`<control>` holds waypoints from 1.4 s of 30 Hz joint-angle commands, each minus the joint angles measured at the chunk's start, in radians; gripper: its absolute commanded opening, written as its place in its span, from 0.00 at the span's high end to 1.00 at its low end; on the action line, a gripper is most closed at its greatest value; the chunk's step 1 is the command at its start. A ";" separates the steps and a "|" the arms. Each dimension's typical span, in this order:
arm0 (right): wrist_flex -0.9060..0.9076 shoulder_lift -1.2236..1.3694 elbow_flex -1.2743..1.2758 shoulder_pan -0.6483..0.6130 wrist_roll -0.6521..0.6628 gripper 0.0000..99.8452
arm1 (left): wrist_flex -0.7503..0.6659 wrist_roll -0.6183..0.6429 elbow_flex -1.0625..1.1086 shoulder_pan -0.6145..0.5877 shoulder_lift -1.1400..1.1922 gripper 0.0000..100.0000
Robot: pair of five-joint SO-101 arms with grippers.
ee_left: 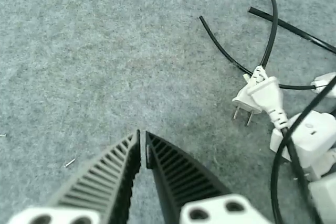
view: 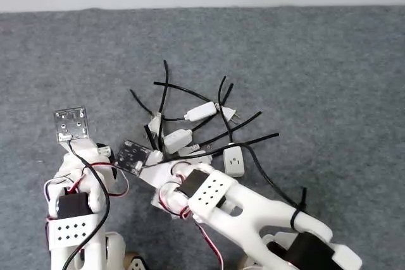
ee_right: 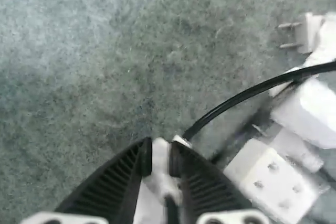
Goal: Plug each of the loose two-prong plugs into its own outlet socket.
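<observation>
We see the left arm [view: 74, 207] drawn up near its base at the left, wrist aimed up the mat [view: 304, 67] and short of the cords [view: 167, 83]. Its own camera shows the left gripper [ee_left: 143, 139] low over bare mat, the ribbed black fingers [ee_left: 110, 177] together with nothing between them. To the right, the right arm [view: 253, 210] lies low and diagonal from the lower right corner into the tangle. The right gripper [ee_right: 160, 153] has its fingers just opening over a plug [ee_right: 155, 184], a white body whose black cord [ee_right: 247, 97] leaves past the fingertips. The high view lays out the heap: the small plug [view: 155, 123] at its left edge, the long plug [view: 204, 111] at its top with prongs pointing right, and the socket [view: 233, 160], a rounded white block just beside the right arm's wrist. The left wrist view adds the small plug [ee_left: 262, 95] up close, its two thin metal prongs on the mat, well apart from the left gripper. The right wrist view adds a white block [ee_right: 268, 179] dotted with small holes near that plug. The mat is grey and fuzzy, and the cords are thin, black and curved.
</observation>
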 commanded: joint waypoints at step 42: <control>0.493 -0.458 -0.209 0.269 -0.011 0.99 | -0.026 -0.038 -0.007 0.002 -0.014 0.99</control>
